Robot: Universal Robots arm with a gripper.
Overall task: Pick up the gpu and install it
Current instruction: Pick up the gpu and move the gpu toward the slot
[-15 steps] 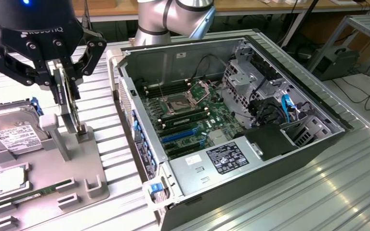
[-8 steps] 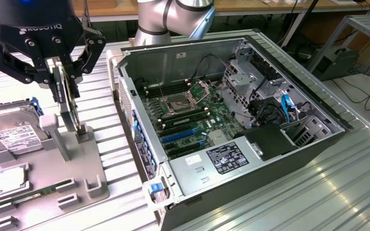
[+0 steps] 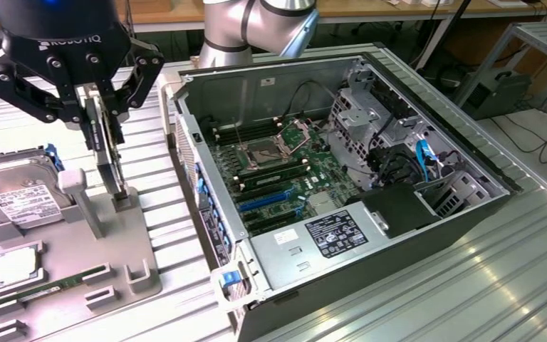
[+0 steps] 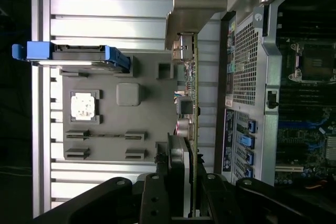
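The black two-fingered tool (image 3: 102, 130) is clenched on the thin dark gpu card (image 3: 114, 171), keeping it upright on edge over the grey moulded holder tray (image 3: 112, 271), just beside the open black computer case (image 3: 426, 235) on the slatted metal bench (image 3: 501, 285), a hold that likely suits the case's upward-facing slots

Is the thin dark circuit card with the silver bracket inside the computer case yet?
Out: the card stands on edge in the gripper, outside the open case.

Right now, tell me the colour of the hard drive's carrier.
Blue; the hard drive's carrier shows best in the wrist view.
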